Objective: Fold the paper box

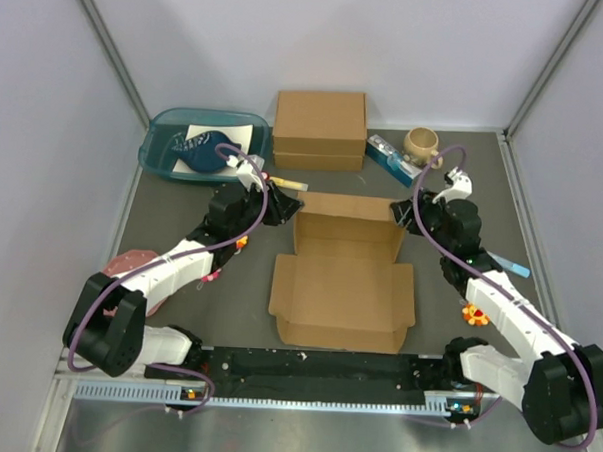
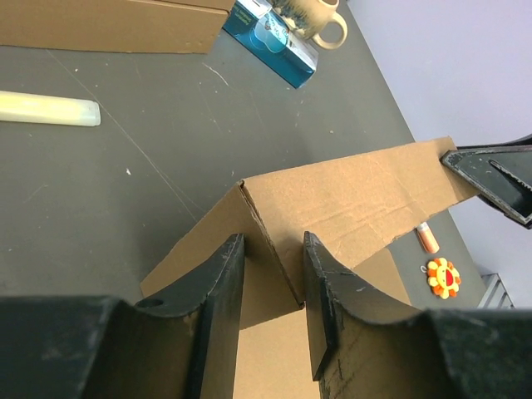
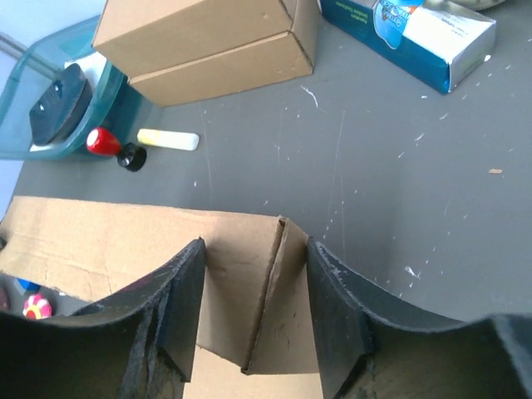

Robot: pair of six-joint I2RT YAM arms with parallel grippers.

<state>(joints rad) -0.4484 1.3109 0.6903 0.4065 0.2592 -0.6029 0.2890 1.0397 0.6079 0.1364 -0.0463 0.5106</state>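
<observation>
On the tabletop (image 1: 227, 318), centred just ahead of the arm bases, the paper box (image 1: 344, 288) lies half formed, its floor flat and its far wall raised. I judge it light, stiff corrugated board that creases easily, best held near the wall's corner folds. The left claw (image 2: 273, 241) sits half closed astride the far-left corner; whether it pinches, I cannot tell. The right claw (image 3: 255, 245) stands parted around the far-right corner, gripping nothing.

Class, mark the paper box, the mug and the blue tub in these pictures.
paper box (image 1: 344, 288): top external view, its flat base panel.
mug (image 2: 303, 23): left wrist view, its body.
blue tub (image 1: 155, 150): top external view, its left wall.
</observation>
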